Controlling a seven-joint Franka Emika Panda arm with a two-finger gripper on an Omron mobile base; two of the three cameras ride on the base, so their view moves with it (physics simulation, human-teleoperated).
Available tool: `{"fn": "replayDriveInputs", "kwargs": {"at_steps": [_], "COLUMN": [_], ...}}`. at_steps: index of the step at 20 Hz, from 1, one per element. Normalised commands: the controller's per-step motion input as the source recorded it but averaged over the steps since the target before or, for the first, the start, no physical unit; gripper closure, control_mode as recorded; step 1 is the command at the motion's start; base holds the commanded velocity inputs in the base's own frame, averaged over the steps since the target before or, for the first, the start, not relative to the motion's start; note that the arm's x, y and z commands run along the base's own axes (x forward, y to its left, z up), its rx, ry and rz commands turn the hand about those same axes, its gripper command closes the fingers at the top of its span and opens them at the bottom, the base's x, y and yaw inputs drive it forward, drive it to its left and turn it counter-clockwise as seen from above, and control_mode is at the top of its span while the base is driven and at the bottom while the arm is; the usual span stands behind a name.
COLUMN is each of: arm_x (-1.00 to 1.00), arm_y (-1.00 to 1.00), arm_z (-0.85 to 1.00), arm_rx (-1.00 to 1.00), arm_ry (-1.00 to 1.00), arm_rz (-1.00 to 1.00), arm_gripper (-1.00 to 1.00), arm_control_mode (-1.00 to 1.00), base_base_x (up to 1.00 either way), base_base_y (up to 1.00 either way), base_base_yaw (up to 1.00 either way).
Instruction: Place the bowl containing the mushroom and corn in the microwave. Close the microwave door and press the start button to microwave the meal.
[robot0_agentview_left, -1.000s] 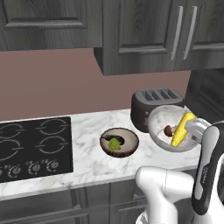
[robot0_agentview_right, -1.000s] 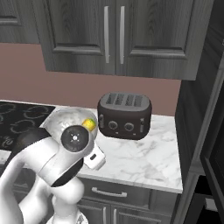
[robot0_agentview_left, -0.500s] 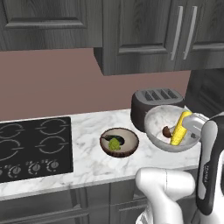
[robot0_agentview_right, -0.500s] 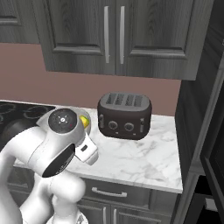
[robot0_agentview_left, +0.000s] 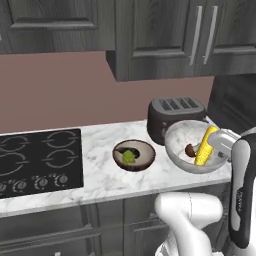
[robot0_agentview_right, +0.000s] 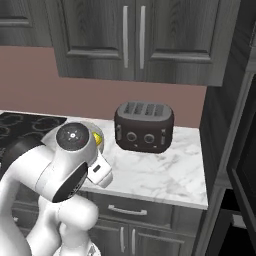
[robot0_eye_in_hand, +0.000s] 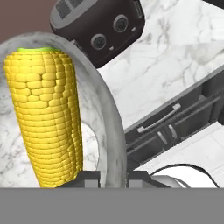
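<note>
Gripping the bowl (robot0_eye_in_hand: 107, 127) by its rim, the gripper (robot0_eye_in_hand: 105, 175) has one finger inside the wall and one outside it, both tips low in the hand view and closed on the grey edge. The corn (robot0_eye_in_hand: 46, 113) lies inside against that same wall, its yellow cob running lengthwise beside the fingers. In the left base view the bowl (robot0_agentview_left: 186, 150) is tilted, just in front of the toaster (robot0_agentview_left: 172, 114) and to the right of the brown bowl (robot0_agentview_left: 134, 155), with the corn (robot0_agentview_left: 206, 146) leaning on its right side and the mushroom (robot0_agentview_left: 190, 149) touching the cob's left flank. I cannot tell from these views whether the bowl rests on the counter (robot0_agentview_left: 100, 175) or is raised off it. The brown bowl holds green food and sits on the marble between the stove (robot0_agentview_left: 37, 160) and the bowl. In the right base view the arm hides most of the bowl; a bit of yellow corn (robot0_agentview_right: 97, 139) peeks past it, left of the toaster (robot0_agentview_right: 144, 126).
</note>
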Motion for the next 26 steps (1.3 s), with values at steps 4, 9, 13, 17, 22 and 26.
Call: {"fn": "replayDriveInputs", "kwargs": {"at_steps": [4, 9, 13, 17, 22, 26], "arm_x": [0.0, 0.0, 0.0, 0.0, 0.0, 0.0], "arm_y": [0.0, 0.0, 0.0, 0.0, 0.0, 0.0], "arm_z": [0.0, 0.0, 0.0, 0.0, 0.0, 0.0], "arm_rx": [0.0, 0.0, 0.0, 0.0, 0.0, 0.0], "arm_ry": [0.0, 0.0, 0.0, 0.0, 0.0, 0.0], "arm_rz": [0.0, 0.0, 0.0, 0.0, 0.0, 0.0], "arm_gripper": [1.0, 1.0, 1.0, 1.0, 1.0, 1.0], "arm_control_mode": [1.0, 1.0, 1.0, 1.0, 1.0, 1.0], "base_base_x": [-0.72, -0.89, -0.88, -0.58, -0.09, 0.12], "base_base_y": [0.19, 0.03, -0.03, -0.07, -0.42, -0.59], "base_base_yaw": [-0.07, -0.37, -0.6, -0.68, -0.67, -0.53]}}
